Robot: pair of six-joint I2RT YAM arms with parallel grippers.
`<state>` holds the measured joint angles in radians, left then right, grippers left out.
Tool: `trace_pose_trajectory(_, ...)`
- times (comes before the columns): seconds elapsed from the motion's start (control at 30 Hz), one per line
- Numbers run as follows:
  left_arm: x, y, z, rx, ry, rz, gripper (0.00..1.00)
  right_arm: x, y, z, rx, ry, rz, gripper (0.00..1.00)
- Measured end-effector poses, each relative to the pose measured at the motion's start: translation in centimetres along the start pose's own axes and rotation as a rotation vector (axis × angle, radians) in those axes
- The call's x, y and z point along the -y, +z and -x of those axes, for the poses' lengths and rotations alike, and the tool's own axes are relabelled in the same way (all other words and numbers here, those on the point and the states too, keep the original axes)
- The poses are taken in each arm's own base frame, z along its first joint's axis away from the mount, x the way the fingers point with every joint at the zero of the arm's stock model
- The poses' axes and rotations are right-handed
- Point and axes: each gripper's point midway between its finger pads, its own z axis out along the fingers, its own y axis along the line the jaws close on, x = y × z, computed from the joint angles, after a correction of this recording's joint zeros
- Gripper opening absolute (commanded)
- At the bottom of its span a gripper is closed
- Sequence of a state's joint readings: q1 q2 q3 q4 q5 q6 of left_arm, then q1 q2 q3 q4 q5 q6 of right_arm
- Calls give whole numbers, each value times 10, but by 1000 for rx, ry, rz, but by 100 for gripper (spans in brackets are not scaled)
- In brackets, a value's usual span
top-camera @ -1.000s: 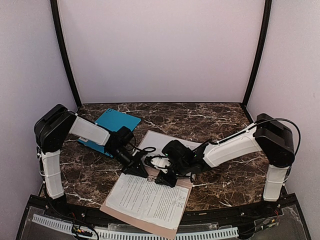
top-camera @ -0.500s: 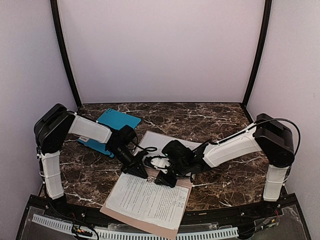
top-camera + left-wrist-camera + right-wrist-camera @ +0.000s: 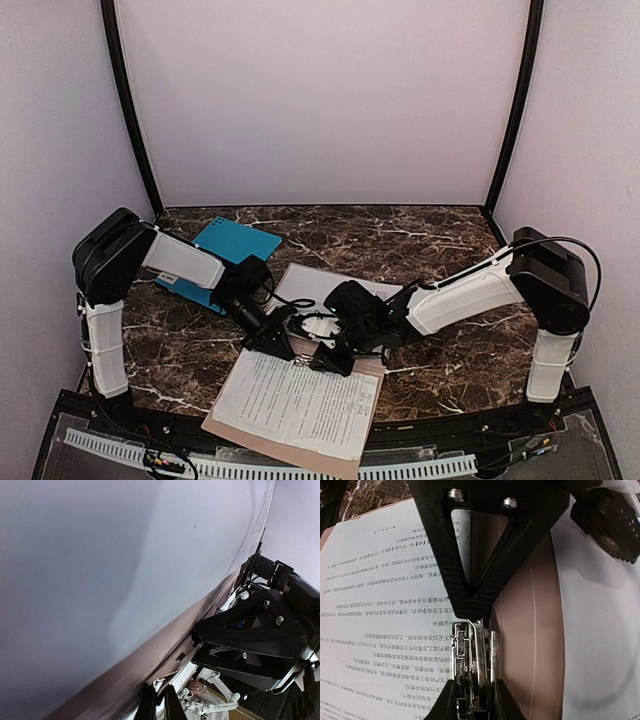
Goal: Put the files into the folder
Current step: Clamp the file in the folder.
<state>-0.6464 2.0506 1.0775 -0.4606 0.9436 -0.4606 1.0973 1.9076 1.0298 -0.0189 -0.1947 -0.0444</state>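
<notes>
Atop the folder (image 3: 520,630), the right pincer (image 3: 472,706) clamps its metal clip (image 3: 472,665); left pincer (image 3: 159,707) closed.

My top camera high at the near edge, facing far over the table (image 3: 440,240), both wrist cameras close at near centre, right one above the metal clip (image 3: 472,665), all sharing the folder (image 3: 520,630).
</notes>
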Motion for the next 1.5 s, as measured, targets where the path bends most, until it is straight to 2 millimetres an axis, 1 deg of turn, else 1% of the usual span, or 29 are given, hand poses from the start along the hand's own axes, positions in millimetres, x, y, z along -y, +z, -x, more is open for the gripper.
trace_pose_trajectory(0.3, 0, 0, 0, -4, 2, 4, 1, 0, 0, 0, 1, 0, 0, 20)
trace_pose_trajectory(1.0, 1, -5, 5, -35, -48, 155, 1, 0, 0, 0, 29, -9, -2, 20)
trace_pose_trajectory(1.5, -1, -4, 5, -38, -37, 167, 1, -1, 0, 0, 28, -11, -1, 20)
